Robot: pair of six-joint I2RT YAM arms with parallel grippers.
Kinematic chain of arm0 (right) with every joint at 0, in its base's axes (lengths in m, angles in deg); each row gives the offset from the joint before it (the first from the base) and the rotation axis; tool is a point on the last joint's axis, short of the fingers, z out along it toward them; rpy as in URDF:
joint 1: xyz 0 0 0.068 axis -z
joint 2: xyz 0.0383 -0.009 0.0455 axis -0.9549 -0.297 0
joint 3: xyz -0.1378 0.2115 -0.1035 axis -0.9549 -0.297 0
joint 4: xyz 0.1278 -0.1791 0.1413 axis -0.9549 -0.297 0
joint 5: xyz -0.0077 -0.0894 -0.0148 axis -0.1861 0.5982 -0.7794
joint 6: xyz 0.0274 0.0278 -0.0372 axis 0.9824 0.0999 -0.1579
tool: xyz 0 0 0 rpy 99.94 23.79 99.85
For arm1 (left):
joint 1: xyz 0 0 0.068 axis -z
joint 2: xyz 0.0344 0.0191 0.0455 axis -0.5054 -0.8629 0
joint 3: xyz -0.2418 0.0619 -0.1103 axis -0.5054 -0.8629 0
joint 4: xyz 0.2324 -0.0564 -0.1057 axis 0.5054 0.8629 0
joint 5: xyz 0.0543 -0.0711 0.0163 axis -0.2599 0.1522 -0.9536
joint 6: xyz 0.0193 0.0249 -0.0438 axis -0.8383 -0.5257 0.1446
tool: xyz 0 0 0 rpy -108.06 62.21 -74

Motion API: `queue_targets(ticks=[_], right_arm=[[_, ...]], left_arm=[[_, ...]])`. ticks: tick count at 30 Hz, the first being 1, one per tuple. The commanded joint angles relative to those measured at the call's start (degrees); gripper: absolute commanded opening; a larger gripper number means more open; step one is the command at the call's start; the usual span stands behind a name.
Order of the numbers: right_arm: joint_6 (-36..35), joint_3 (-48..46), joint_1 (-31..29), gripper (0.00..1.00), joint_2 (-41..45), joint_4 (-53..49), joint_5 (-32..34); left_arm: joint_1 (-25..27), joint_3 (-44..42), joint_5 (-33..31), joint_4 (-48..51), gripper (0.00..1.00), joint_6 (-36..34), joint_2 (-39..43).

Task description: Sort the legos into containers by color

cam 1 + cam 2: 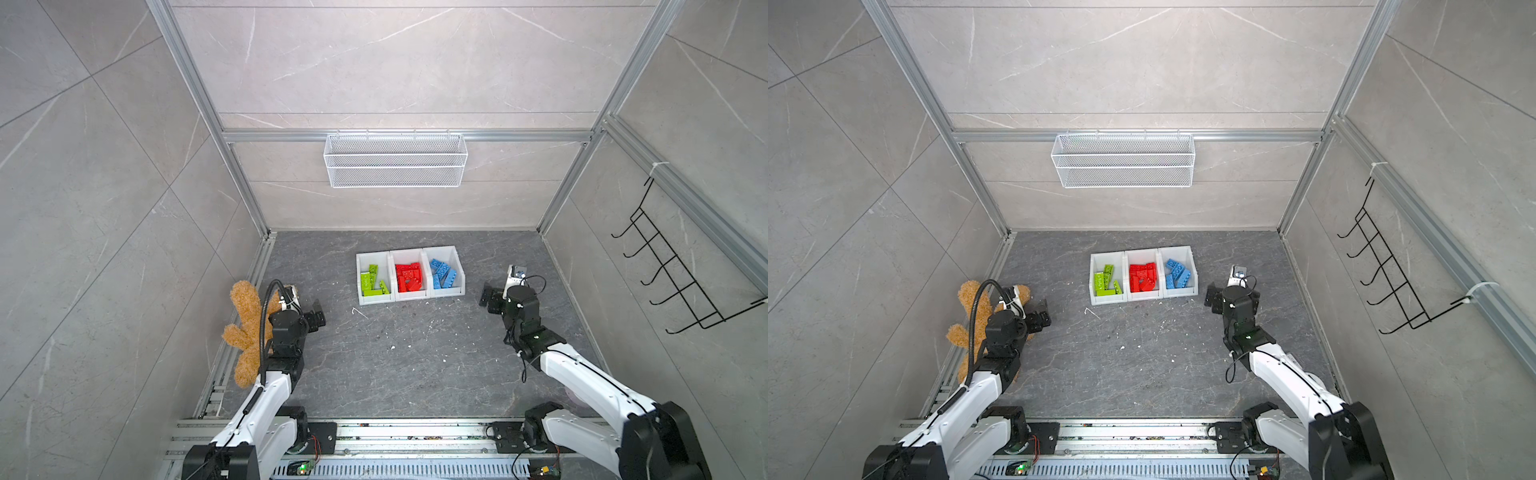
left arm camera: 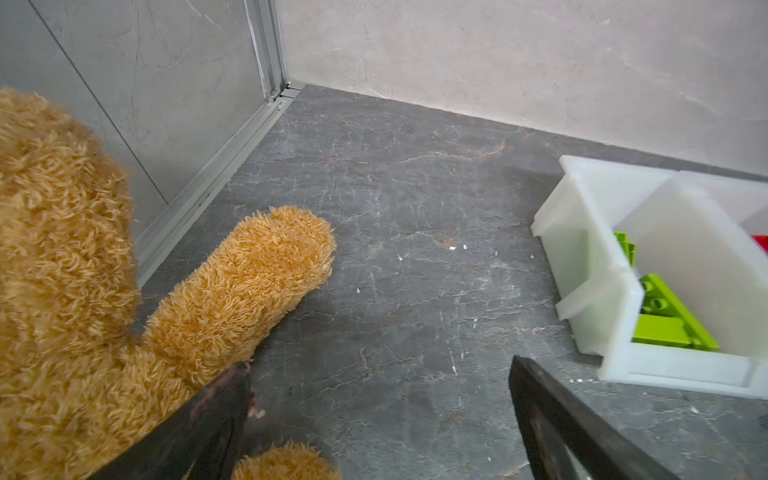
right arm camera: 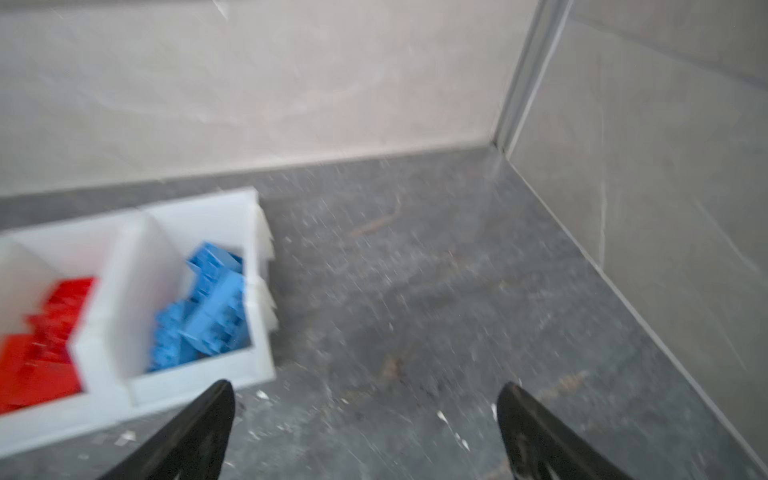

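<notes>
Three joined white containers [image 1: 407,252] [image 1: 1142,252] stand in a row at mid-floor in both top views. Lime green legos [image 1: 372,283] fill the left bin, red legos [image 1: 409,277] the middle one, and blue legos [image 1: 444,274] the right one. No lego shows on the floor. My left gripper [image 1: 318,318] [image 2: 380,365] is open over bare floor, left of the green bin [image 2: 582,232], with one finger against the plush toy. To the right of the blue bin [image 3: 257,249], my right gripper [image 1: 488,297] [image 3: 365,386] stands open and holds nothing.
A brown plush toy [image 1: 245,328] [image 2: 62,249] lies by the left wall beside my left arm. A white wire mesh basket [image 1: 395,160] hangs on the back wall and a black hook rack [image 1: 673,266] on the right wall. White specks dot the floor.
</notes>
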Motion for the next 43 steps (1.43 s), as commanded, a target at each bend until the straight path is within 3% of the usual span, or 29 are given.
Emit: queue_targets(ticks=[1, 4, 5, 8, 11, 14, 16, 20, 23, 25, 28, 43], right_arm=[[-2.27, -0.65, 2.22, 1.0, -2.05, 8.54, -4.38], [-5.96, -2.68, 4.52, 1.0, -7.14, 20.29, -7.15], [-4.02, -0.39, 6.44, 1.0, -7.5, 15.09, -8.58], [-3.1, -0.12, 11.19, 1.0, -8.77, 16.29, -15.77], [-2.78, 0.2, 13.44, 1.0, -9.22, 13.98, -15.9], [-0.86, -4.11, 13.85, 1.0, -12.78, 20.28, -14.11], [-1.16, -2.48, 13.91, 1.0, -13.15, 18.34, -12.75], [-3.88, -8.1, 13.56, 1.0, -17.24, 35.03, -11.49], [-4.68, -9.44, 13.17, 1.0, -18.55, 38.18, -13.11], [-6.58, -11.46, 12.61, 1.0, -22.24, 46.36, -15.73], [-6.88, -10.21, 12.39, 1.0, -20.78, 41.16, -15.7], [-7.47, -9.97, 11.46, 1.0, -21.58, 42.27, -14.81]], left_arm=[[-1.48, 0.76, -1.25, -9.42, 0.99, -4.61, -4.81], [-2.52, 1.66, 4.13, -13.25, 0.99, -4.23, -11.77], [-2.54, 2.29, 4.18, -13.46, 0.99, -4.52, -13.85], [-5.21, 3.85, 6.81, -13.28, 0.99, -2.71, -17.95], [-6.99, 5.24, 9.09, -12.72, 0.99, -2.6, -19.64], [-7.41, 5.14, 9.59, -13.29, 0.99, -2.76, -19.8], [-7.51, 4.64, 9.44, -13.7, 1.0, -2.74, -19.41], [-7.53, 3.42, 11.06, -18.07, 0.98, -5.26, -20.41], [-8.67, 2.25, 11.7, -27.53, 0.99, -4.6, -27.16], [-8.51, 5.74, 15.17, -22.66, 1.0, -6.81, -29.7], [-8.09, 5.71, 13.51, -23.12, 1.0, -6.49, -30.33], [-8.11, 5.25, 13.64, -23.84, 1.0, -6.27, -30.38]])
